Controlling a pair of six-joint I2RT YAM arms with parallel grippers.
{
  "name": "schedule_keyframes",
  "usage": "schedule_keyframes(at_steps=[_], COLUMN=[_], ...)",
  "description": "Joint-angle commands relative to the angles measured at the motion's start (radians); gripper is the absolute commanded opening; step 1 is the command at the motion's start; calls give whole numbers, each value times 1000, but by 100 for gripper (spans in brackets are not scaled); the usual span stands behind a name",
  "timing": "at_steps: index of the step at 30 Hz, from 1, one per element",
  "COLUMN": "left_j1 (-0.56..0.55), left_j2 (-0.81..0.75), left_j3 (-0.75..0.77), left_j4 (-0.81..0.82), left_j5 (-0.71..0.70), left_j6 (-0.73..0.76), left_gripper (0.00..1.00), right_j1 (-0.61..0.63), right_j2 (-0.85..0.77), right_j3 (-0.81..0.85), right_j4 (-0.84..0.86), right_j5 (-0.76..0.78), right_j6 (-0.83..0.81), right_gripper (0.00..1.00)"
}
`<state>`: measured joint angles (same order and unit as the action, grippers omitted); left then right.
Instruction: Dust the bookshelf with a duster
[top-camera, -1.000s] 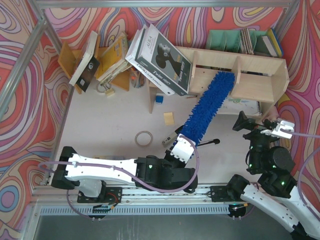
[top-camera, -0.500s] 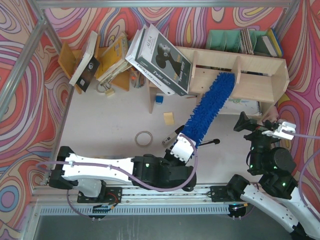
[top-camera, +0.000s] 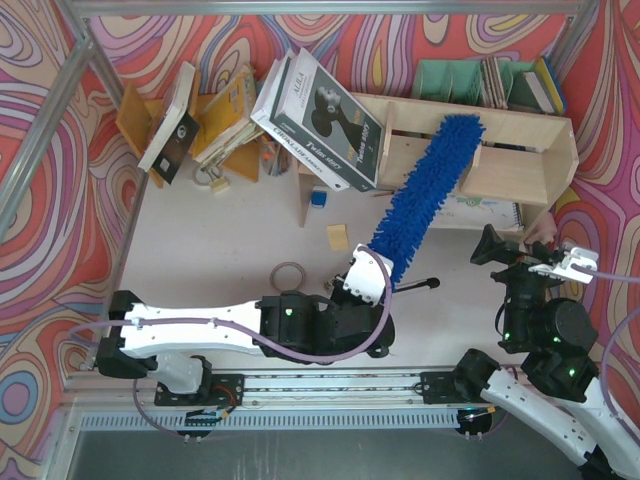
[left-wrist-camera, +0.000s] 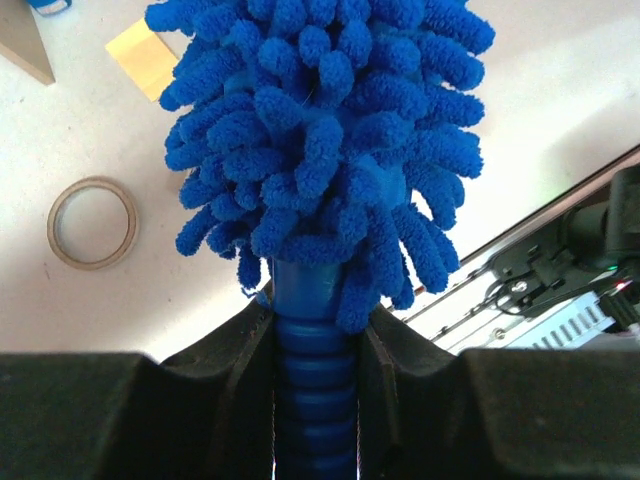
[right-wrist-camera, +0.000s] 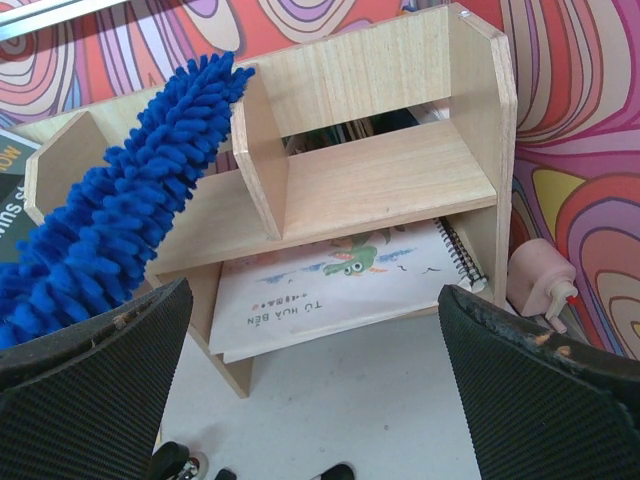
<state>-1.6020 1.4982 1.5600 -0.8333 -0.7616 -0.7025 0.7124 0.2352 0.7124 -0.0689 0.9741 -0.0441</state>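
Duster (top-camera: 425, 185) pinched at handle by left pincer (left-wrist-camera: 315, 330), tip laid at bookshelf (top-camera: 520, 120) top; right pincer (top-camera: 525, 255) spread, idle. Light strokes along boards advised.

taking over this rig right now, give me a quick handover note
Left gripper: shut on the duster handle, with the head pointing up and away toward the bookshelf.
Right gripper: open and empty, in front of the shelf's right end.
Duster: the tip is at the upper tier, by the upright divider. I cannot tell whether it is touching.
Done: the duster is picked up and brought to the shelf.
Left: sweep the top, the compartments and the lower tier. The pictures do not show how much has already been wiped.
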Motion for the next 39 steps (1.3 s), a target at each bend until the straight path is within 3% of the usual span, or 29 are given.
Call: schedule_keyframes(at_steps=[1, 11, 22, 39], left_j1=[7, 27, 49, 52], left_j2=[15, 100, 9, 89], left_j3=[-65, -9, 1, -51], left_j4=[12, 8, 34, -53], left_j5=[18, 78, -14, 85], left_j6=[-48, 2, 45, -42], left_gripper=[0, 0, 0, 0], right_j1=[-2, -3, -2, -2], right_j2=[3, -1, 7, 6], right_j3=[18, 16, 15, 10], right_j4=[7, 4, 7, 13], right_j5=[-11, -9, -9, -9], right_j6=[7, 3, 0, -5], right_gripper=[99, 99, 99, 99])
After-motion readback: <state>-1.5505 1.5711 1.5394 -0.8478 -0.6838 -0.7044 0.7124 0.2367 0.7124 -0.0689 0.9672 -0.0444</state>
